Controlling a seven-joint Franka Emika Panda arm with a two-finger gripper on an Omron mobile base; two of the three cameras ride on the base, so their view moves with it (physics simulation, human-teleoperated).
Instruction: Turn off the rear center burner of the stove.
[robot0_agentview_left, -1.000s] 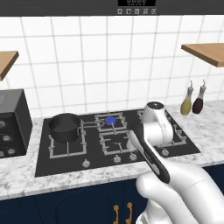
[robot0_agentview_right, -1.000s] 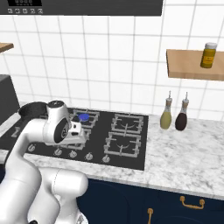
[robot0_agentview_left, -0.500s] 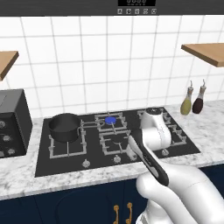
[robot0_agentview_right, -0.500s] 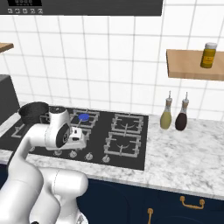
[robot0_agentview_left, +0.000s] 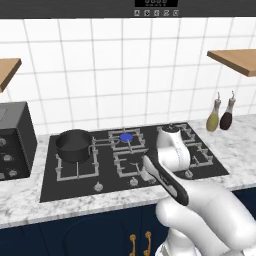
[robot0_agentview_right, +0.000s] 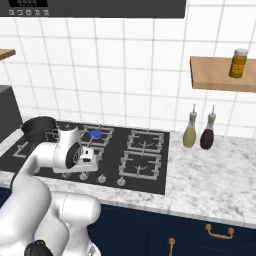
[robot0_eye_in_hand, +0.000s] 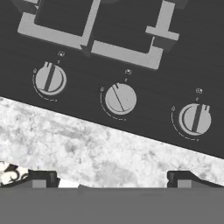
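Rear center burner (robot0_agentview_left: 126, 137) on the stove (robot0_agentview_left: 75, 180) glows blue: not off yet. My claw (robot0_eye_in_hand: 109, 177) hovers spread wide, empty, above three knobs; the middle knob (robot0_eye_in_hand: 120, 98) lies ahead of my fingertips (robot0_eye_in_hand: 41, 178). Gripping and turning remain.

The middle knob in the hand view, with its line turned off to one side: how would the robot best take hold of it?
Grip the middle knob by its round silver rim, coming straight down from above onto the stove. It is a low disc lying flat on the glass, so the open gripper should probably straddle it, one finger on each side.
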